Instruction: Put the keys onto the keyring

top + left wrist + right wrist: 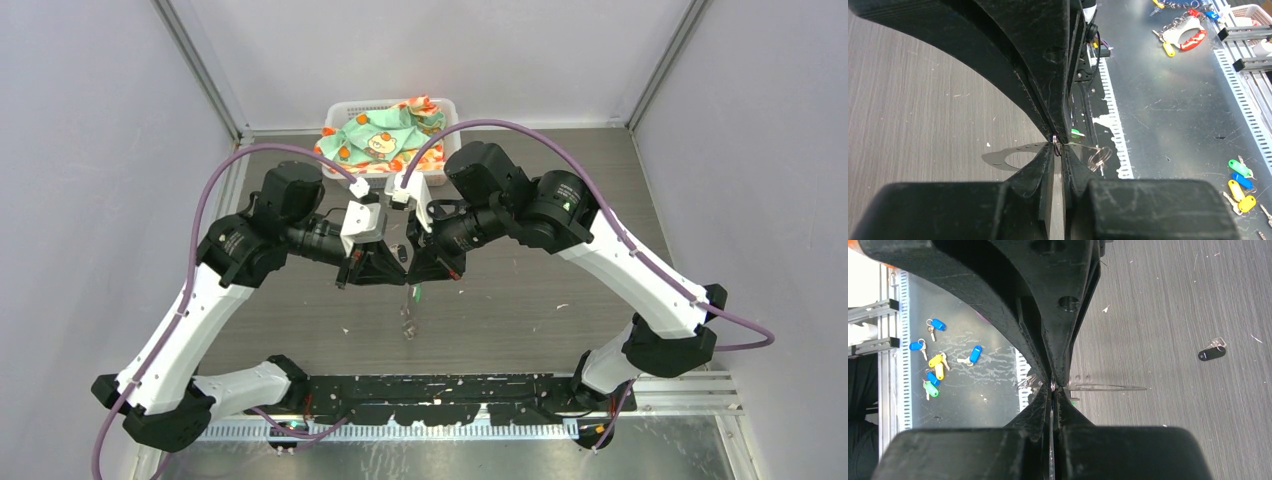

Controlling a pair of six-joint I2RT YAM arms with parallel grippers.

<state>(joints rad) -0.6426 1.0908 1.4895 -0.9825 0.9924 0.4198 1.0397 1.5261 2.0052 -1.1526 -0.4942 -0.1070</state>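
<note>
Your two pincers meet tip against tip above the table [1173,300]. The right pincer [1053,392] has its fingers pressed fully together, with only a hairline between them. The left pincer [1058,152] has its fingers drawn almost together, and a narrow slit of light shows between them further back. Exactly where the four tips come together sits a small wire ring [1055,142]. You cannot tell whether the left fingers really nip it or only touch it.

The keyring [995,159] is a thin, flat, silver-grey loop with a row of dots along its edge. It starts right at the meeting tips and reaches out to one side. From the right wrist you see it only edge-on, as a thin line. Which pincer holds it, you cannot tell.

The green key [1077,132] shows only its bright head, just beside the tips on the side away from the keyring. A few loose wire loops [1098,156] are near it. It hangs in the air.

The black key [1211,352] lies flat on the table, well apart from the right pincer, on the side toward which the keyring points. Coloured key tags [937,367] lie on the grey metal plate on the other side of this pincer.
</note>
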